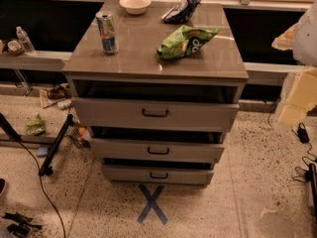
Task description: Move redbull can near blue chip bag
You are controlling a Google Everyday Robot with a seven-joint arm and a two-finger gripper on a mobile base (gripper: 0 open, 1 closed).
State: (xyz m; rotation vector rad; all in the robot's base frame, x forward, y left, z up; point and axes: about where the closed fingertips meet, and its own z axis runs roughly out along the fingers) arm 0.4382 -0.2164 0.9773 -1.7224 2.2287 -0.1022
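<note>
The redbull can (pixel 106 32), slim, silver and blue, stands upright near the left edge of the grey cabinet top (pixel 138 58). The blue chip bag (pixel 182 10), dark navy with white patches, lies crumpled at the back of the top, right of centre. My gripper (pixel 298 97) shows as a pale cream shape at the right edge of the view, off the cabinet's right side and well apart from both the can and the bag. It holds nothing that I can see.
A bright green chip bag (pixel 185 41) lies between the can and the cabinet's right edge. A white bowl (pixel 135 4) sits at the back. Three drawers (pixel 155 114) stand partly open below. Cables, a black stand (pixel 55 145) and litter lie on the floor at left.
</note>
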